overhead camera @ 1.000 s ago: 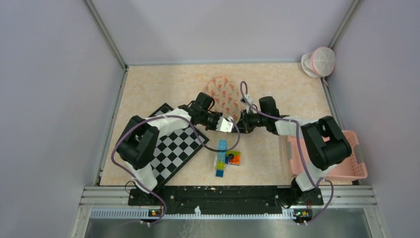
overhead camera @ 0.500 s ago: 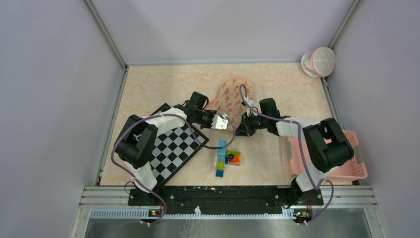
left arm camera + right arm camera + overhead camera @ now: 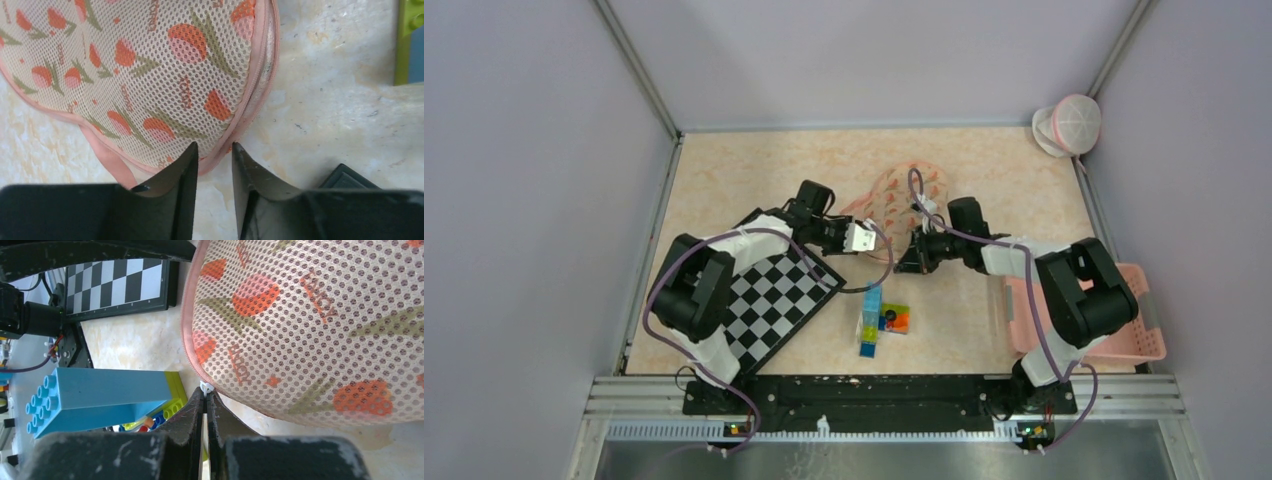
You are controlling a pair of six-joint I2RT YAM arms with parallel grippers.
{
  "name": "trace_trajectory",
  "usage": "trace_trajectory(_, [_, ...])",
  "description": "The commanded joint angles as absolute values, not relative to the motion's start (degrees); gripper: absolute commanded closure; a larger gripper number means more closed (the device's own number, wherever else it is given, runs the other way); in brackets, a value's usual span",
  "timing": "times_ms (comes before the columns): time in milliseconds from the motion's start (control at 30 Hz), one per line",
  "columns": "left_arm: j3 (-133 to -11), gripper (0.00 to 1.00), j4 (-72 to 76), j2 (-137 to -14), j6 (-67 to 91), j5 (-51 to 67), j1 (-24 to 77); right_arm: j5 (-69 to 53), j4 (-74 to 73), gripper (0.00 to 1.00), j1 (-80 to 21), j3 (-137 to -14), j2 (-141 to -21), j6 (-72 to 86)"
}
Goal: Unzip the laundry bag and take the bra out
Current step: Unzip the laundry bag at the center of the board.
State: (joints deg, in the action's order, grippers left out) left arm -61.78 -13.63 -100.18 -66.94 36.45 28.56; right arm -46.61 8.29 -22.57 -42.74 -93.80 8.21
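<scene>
The right gripper [image 3: 205, 392] apparently pinches the laundry bag [image 3: 325, 315] zipper pull [image 3: 205, 386].

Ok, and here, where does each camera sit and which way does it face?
Top external: overhead behind the bases, looking down at the table; left arm and right arm show whole.
Left wrist: on the left arm, facing the rim of the laundry bag; the open left gripper shows.
Right wrist: on the right arm, facing the bag's mesh; right gripper shut on the zip pull.
Shared: all show the bag.
</scene>
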Motion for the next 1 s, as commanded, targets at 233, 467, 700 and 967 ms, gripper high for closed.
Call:
trace_trajectory(233, [-60.7, 0.47, -12.8, -93.3, -66.0, 44.0, 30.0, -48.3, 15.3, 1.0, -24.6, -46.4, -95.8, 12.7])
trace_trajectory(467, [-62.7, 0.42, -13.6, -95.9, -66.2, 42.9, 32.9, -48.2, 16.3, 1.0, -25.0, -47.8, -96.8, 13.7])
trace_trajectory(700, [-63.9, 0.46, -11.8, -98.7, -65.3, 40.6, 34.6, -48.1, 16.0, 1.0, -24.9, -47.5, -96.2, 13.5])
trace_trajectory(967, [-62.4, 0.92, -11.9, -99.1, -65.5, 35.1, 35.2, -47.6, 14.8, 1.0, -25.0, -46.8, -95.2, 12.9])
